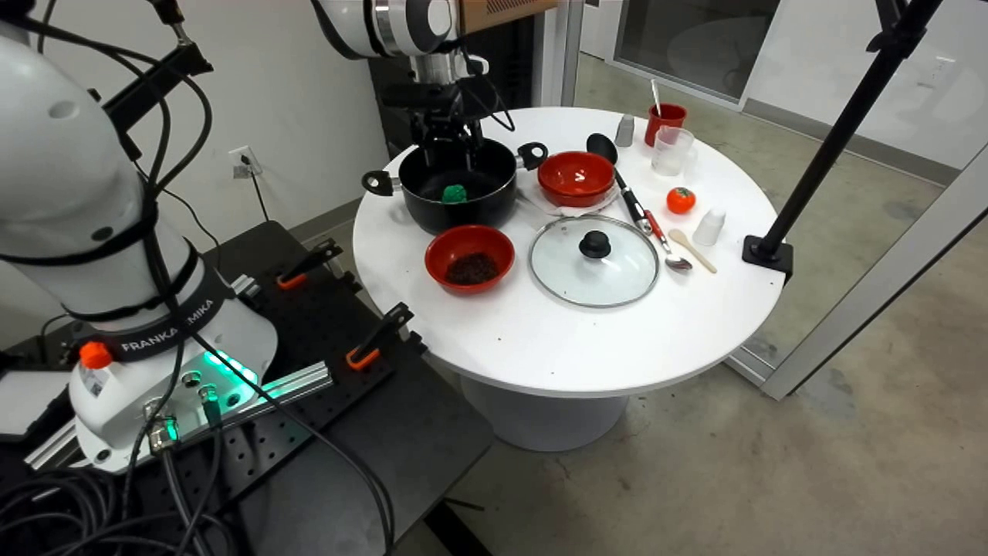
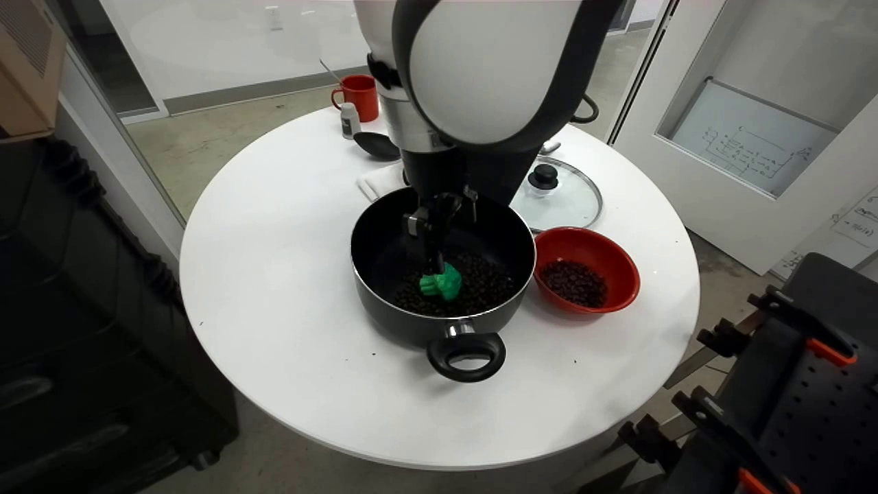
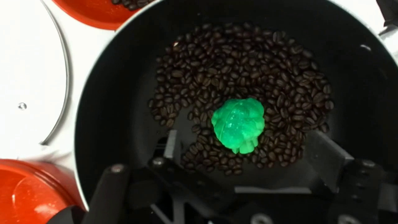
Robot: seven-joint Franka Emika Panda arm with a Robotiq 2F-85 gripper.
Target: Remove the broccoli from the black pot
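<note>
One broccoli (image 3: 238,124) in the black pot (image 3: 105,102), beneath the wide-spread tool (image 3: 245,143).

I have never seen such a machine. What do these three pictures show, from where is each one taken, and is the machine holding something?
The machine is a white robot arm ending in a black gripper. Two pictures come from cameras outside it, at different places; the wrist view comes from a camera carried on the arm, looking into the black pot. The round white table also carries a glass lid, a tomato and a red bowl with dark beans. Inside the pot, the green, toy-like broccoli lies on similar beans. Nothing is held: in the wrist view the jaws stand apart, with a gap on either side of the broccoli.
</note>
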